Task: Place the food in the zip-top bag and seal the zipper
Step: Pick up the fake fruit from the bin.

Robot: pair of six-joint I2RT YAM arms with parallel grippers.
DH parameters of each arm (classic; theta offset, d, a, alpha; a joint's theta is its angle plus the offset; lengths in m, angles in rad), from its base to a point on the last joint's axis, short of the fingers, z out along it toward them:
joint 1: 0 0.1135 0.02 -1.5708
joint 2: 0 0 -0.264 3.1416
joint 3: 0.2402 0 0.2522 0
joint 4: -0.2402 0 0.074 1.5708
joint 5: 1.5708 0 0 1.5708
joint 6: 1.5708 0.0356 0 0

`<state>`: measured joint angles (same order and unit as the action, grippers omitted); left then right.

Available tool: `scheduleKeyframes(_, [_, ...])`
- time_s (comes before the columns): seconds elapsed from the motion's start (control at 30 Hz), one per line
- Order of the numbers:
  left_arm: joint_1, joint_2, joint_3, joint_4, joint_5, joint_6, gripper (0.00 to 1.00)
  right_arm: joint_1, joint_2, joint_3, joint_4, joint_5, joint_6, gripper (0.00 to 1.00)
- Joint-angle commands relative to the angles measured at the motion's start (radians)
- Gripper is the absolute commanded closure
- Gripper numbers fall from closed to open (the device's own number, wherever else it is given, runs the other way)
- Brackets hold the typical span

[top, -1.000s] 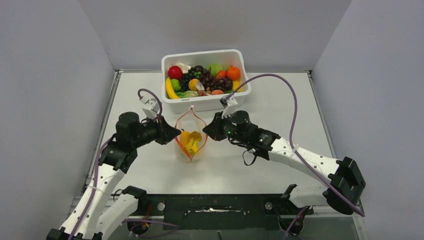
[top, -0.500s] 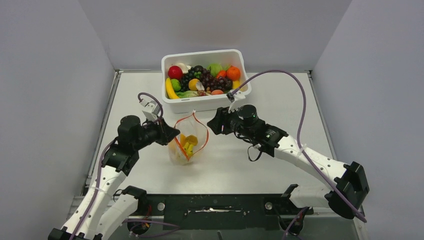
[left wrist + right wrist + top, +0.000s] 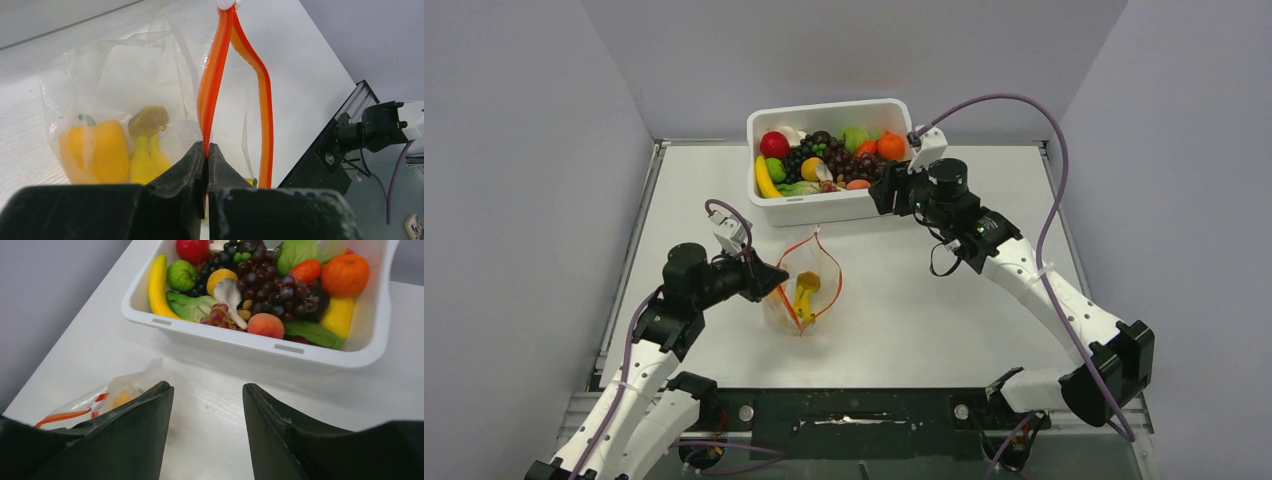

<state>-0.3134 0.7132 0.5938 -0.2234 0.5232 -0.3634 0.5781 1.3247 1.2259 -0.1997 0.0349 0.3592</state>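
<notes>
Zip-top bag [image 3: 125, 75], food [image 3: 145, 152] hazy inside — probably pepper [image 3: 95, 150], left fingers [image 3: 187, 172] clenched on zipper [image 3: 212, 85], right fingers [image 3: 135, 440] spread.

This is a robotics lab test cell: plain grey panels [image 3: 514, 150] enclose a white table [image 3: 924, 300] on three sides. At the table's near edge, a black mounting rail [image 3: 864, 410] carries the left arm [image 3: 629, 365] and right arm [image 3: 1044, 290] (purple cables [image 3: 1014, 100] trail from each).

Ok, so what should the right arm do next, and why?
Probably move the right gripper over the white tub and down onto a loose piece such as the peach. It is open and empty, while the left gripper pinches the zipper, holding the mouth of the zip-top bag open with a pepper and banana inside.
</notes>
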Motion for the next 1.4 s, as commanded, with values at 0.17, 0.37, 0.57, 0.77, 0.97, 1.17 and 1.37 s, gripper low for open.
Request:
scheduleKeyframes(0.17, [-0.003, -0.022, 0.002, 0.082, 0.042, -0.005, 1.0, -0.136, 0.203, 0.155, -0.024, -0.062, -0.13, 0.49])
scheduleKeyframes(0.37, [-0.003, -0.026, -0.001, 0.087, 0.055, -0.005, 1.0, -0.156, 0.359, 0.276, -0.004, -0.085, -0.221, 0.51])
scheduleKeyframes(0.57, [-0.006, -0.044, -0.004, 0.089, 0.061, -0.006, 1.0, -0.188, 0.496, 0.374, 0.025, -0.19, -0.3, 0.51])
scheduleKeyframes(0.77, [-0.005, -0.063, -0.01, 0.096, 0.058, -0.004, 1.0, -0.215, 0.621, 0.498, 0.024, -0.282, -0.317, 0.44])
scheduleKeyframes(0.97, [-0.007, -0.066, -0.009, 0.095, 0.069, -0.003, 1.0, -0.242, 0.74, 0.625, 0.004, -0.381, -0.32, 0.34])
scheduleKeyframes(1.17, [-0.007, -0.074, -0.011, 0.096, 0.064, 0.0, 1.0, -0.264, 0.833, 0.71, -0.014, -0.47, -0.286, 0.29])
scheduleKeyframes(1.37, [-0.009, -0.067, -0.011, 0.094, 0.062, -0.001, 1.0, -0.266, 0.919, 0.784, -0.013, -0.499, -0.265, 0.26])
